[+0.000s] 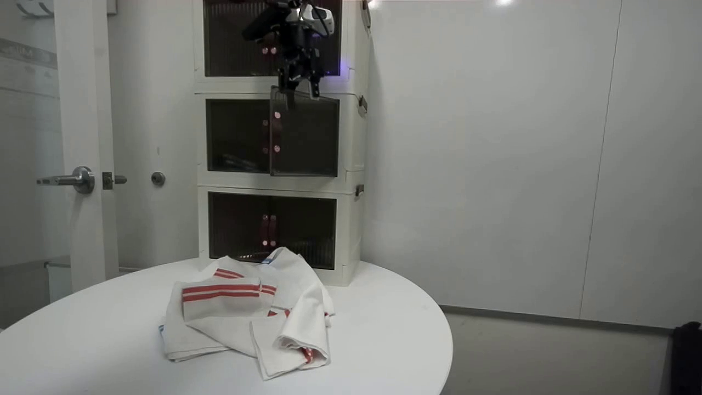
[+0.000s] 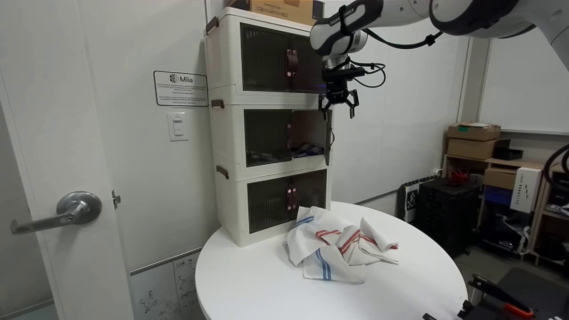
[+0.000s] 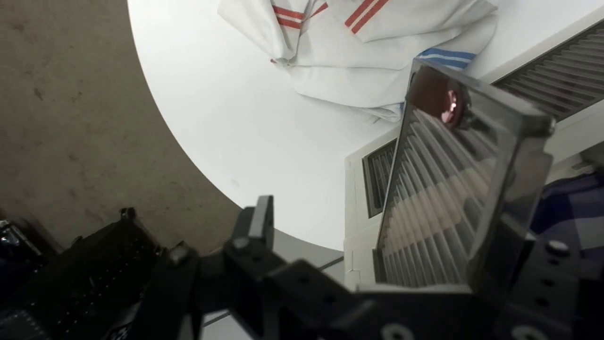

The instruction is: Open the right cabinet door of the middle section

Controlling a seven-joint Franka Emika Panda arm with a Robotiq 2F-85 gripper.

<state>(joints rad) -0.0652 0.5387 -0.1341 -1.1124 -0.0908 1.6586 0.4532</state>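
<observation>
Tool (image 3: 404, 231) spread apart, right cabinet door (image 1: 307, 142) open, middle section (image 2: 226, 138) holding dark blue cloth (image 2: 307, 150)

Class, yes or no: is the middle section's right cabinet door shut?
No: in an exterior view, the right cabinet door stands swung out from the middle section, its panel seen nearly edge-on.

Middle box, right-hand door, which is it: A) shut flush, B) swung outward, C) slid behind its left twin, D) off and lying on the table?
B: in an exterior view the right cabinet door shows nearly edge-on, jutting out from the middle section, with cloth visible through the opening.
</observation>
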